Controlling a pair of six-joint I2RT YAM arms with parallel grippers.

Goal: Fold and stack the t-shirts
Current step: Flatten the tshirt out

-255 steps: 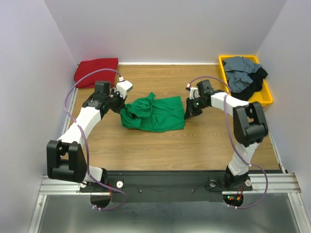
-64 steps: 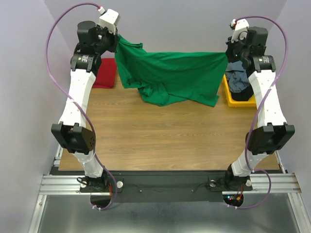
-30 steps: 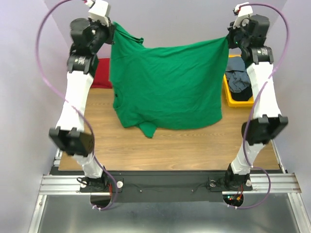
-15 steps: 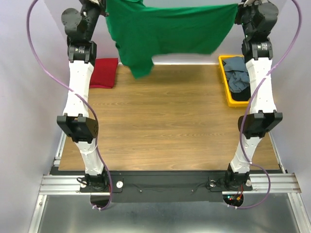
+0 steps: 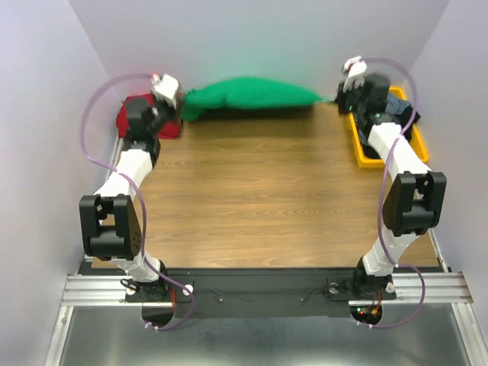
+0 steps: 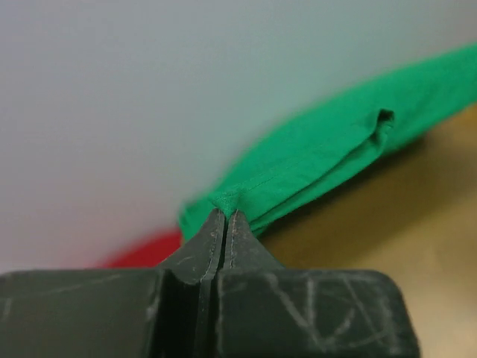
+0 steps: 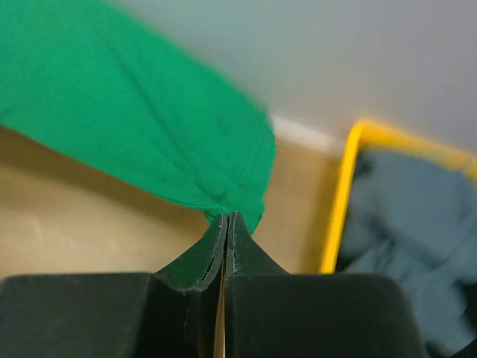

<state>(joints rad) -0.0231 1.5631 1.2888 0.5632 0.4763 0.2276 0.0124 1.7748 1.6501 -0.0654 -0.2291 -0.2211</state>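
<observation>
Green t-shirt [image 5: 248,93]: bright green, gathered into a long low band, stretched along the far edge of the table [image 5: 267,191], held up at both ends.
Its ends: left end pinched in the closed left gripper [image 6: 225,215], right end pinched in the closed right gripper [image 7: 226,218]; layered hems showing near the left pinch.
Dark red t-shirt [image 5: 122,126]: folded, lying flat in the far-left corner, partly hidden, just beside the green shirt's left end.
Slate grey t-shirt [image 7: 406,216]: crumpled in the yellow tray [image 7: 343,194], far right.
Black t-shirt [image 5: 410,116]: crumpled in the same tray, against the grey one.
</observation>
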